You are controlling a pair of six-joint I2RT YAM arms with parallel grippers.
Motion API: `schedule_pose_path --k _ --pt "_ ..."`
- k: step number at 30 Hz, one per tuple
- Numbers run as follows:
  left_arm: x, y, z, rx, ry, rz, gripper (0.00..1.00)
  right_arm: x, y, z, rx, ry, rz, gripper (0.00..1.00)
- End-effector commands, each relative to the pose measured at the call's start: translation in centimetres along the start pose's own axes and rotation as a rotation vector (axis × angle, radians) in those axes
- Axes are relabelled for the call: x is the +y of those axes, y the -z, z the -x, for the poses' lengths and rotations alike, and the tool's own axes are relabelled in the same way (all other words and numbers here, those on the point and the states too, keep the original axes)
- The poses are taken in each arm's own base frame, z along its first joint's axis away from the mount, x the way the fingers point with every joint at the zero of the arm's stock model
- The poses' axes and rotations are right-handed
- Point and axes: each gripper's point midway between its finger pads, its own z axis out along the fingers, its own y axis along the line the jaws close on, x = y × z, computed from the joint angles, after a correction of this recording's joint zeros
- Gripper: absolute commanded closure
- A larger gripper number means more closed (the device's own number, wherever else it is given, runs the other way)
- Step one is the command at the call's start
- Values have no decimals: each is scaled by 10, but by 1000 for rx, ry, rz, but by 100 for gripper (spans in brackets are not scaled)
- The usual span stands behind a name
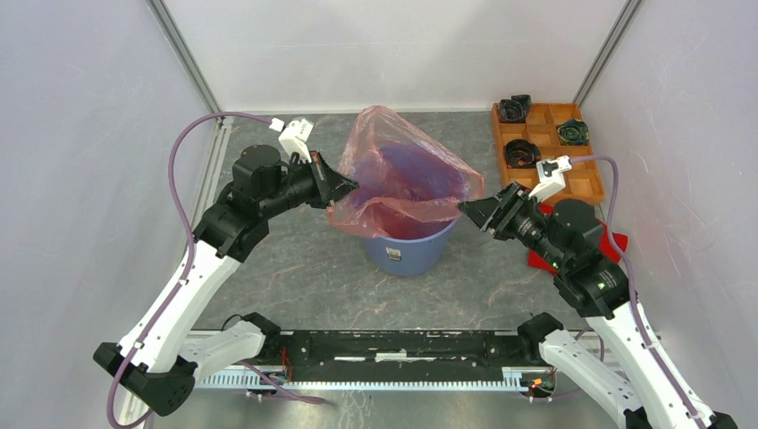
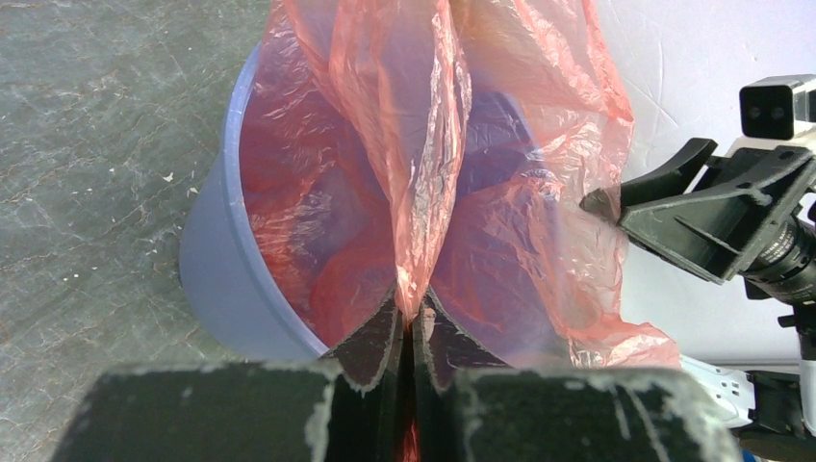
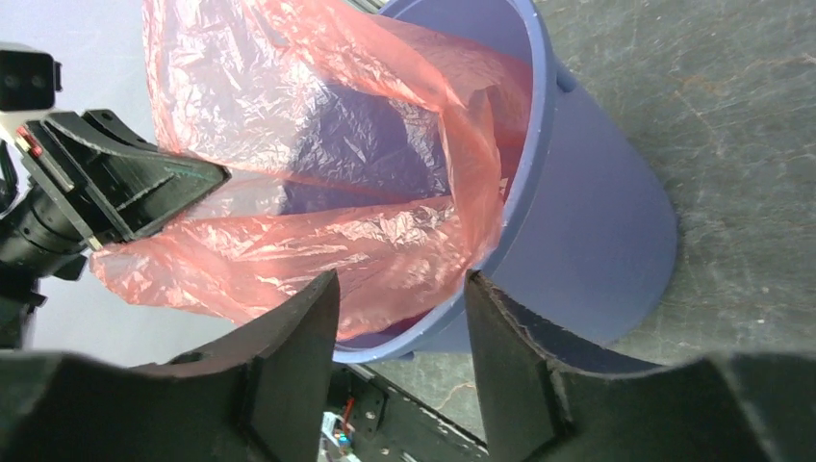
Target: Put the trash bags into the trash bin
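Observation:
The translucent red-pink trash bag [image 1: 402, 170] stands open over the blue trash bin [image 1: 407, 252], its lower part inside the bin. My left gripper [image 1: 347, 188] is shut on the bag's left edge; in the left wrist view the film [image 2: 423, 192] runs down between the closed gripper [image 2: 414, 310], in front of the bin [image 2: 207, 269]. My right gripper [image 1: 465, 208] is open at the bag's right edge. In the right wrist view it [image 3: 402, 279] is spread wide and empty, just short of the bag [image 3: 318, 241] and the bin's rim [image 3: 597, 241].
An orange compartmented tray [image 1: 583, 176] with black parts stands at the back right. A solid-red cloth [image 1: 617, 239] lies under my right arm. Grey walls close in on the left, back and right. The arm bases and a black rail run along the near edge.

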Motion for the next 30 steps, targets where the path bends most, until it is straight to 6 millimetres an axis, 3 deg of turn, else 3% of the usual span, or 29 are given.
schedule_pose_path --k 1,4,7,10,14,16,23,30 --pt "-17 9 17 -46 13 -45 90 0 -8 2 -22 3 20 58" --pt "-14 10 15 -39 11 -28 86 1 -9 1 -17 -2 28 77" --pt "0 15 11 -24 -13 48 74 3 -5 7 -35 5 20 97" --pt "12 29 8 -16 -30 134 58 7 -2 12 -60 6 33 100" --pt "16 48 7 -18 -28 190 26 10 -2 13 -64 15 47 100" --pt "18 53 2 -6 -18 199 22 12 -2 13 -59 21 55 100" --pt "9 57 -6 19 23 159 38 12 -2 10 -49 29 66 100" --pt "7 48 -11 47 24 126 79 12 -2 8 -47 76 84 99"
